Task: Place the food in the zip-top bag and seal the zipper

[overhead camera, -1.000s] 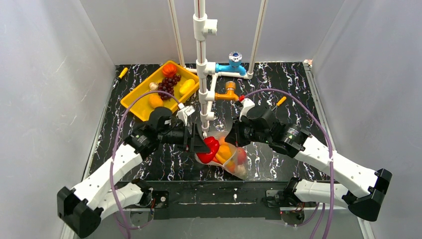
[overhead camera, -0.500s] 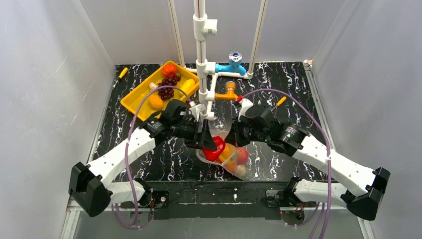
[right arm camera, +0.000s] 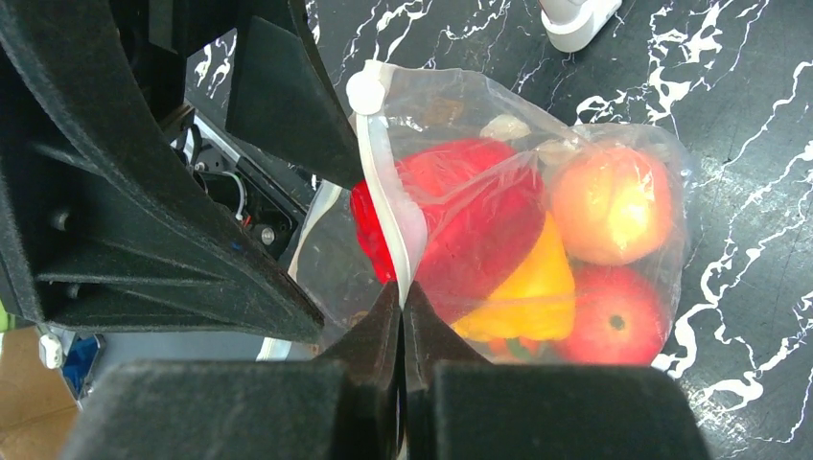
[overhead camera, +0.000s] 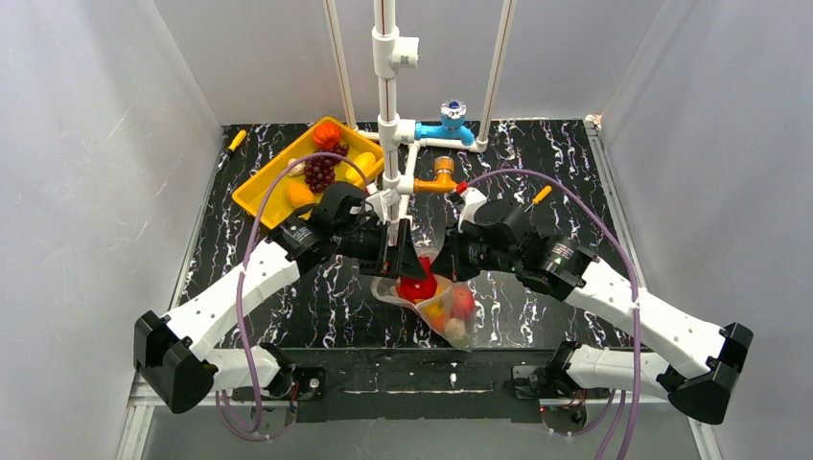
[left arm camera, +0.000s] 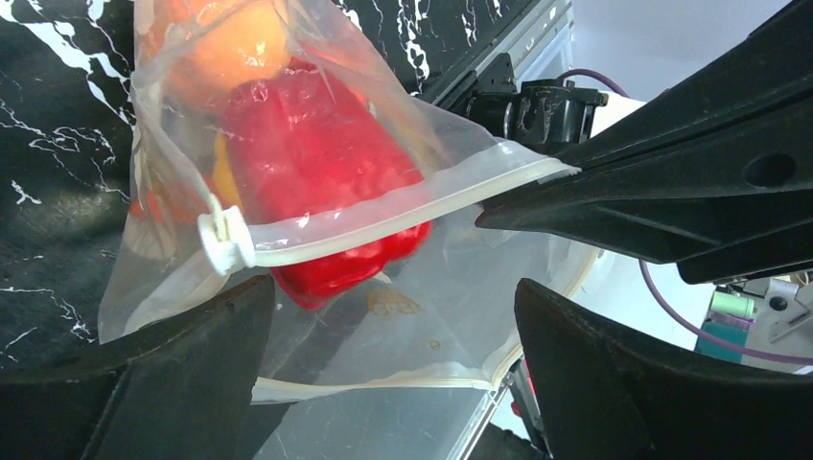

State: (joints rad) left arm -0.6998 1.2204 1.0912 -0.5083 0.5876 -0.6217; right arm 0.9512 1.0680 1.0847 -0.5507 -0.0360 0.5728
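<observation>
The zip-top bag (overhead camera: 436, 305) lies between my two grippers with its mouth held up. My right gripper (right arm camera: 403, 305) is shut on the zipper (right arm camera: 391, 206) strip near its white slider (right arm camera: 365, 92). My left gripper (left arm camera: 393, 316) stands open at the bag's mouth, and the lower rim (left arm camera: 383, 383) runs between its fingers. A red pepper (left arm camera: 316, 163) sits just inside the mouth, free of the fingers. Deeper in the bag are a yellow pepper (right arm camera: 527, 287), a peach (right arm camera: 609, 201) and a red apple (right arm camera: 614, 316). More food, including grapes (overhead camera: 319, 172), lies in the tray.
The yellow tray (overhead camera: 251, 195) sits at the back left. A white pipe stand (overhead camera: 388, 144) with a blue valve (overhead camera: 451, 120) and an orange valve (overhead camera: 441, 172) rises just behind the bag. Small orange-handled screwdrivers (overhead camera: 235, 141) lie on the black marbled table.
My left gripper carried the red pepper right to the bag's mouth, then opened. The pepper now rests inside the bag. The right gripper kept its hold.
</observation>
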